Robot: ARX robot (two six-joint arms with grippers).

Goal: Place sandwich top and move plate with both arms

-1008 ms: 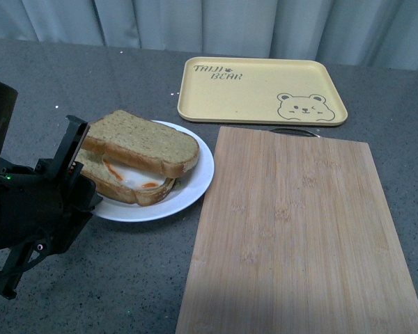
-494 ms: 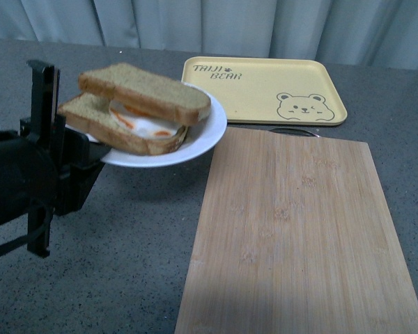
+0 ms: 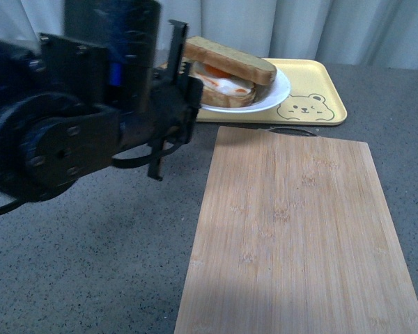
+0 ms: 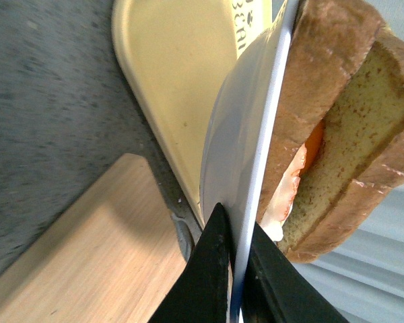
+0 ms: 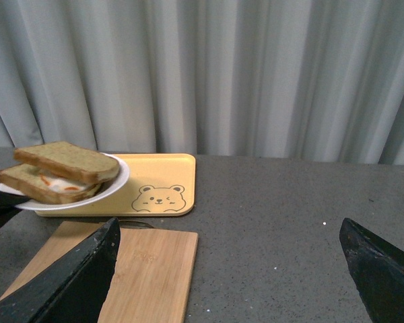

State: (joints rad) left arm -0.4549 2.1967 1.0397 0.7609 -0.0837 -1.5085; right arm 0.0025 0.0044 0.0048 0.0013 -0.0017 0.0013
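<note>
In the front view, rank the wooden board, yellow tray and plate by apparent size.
1. wooden board, also nearest the camera
2. yellow tray, partly covered by the plate
3. plate, smallest

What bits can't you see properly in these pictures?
Front view: the left arm hides the plate's left rim; the plate covers the yellow tray's lettering.
Left wrist view: the left gripper pinches the plate, but the picture's edge cuts off the sandwich top, and the egg is mostly hidden under it.
Right wrist view: too far to tell whether the plate touches the tray.
</note>
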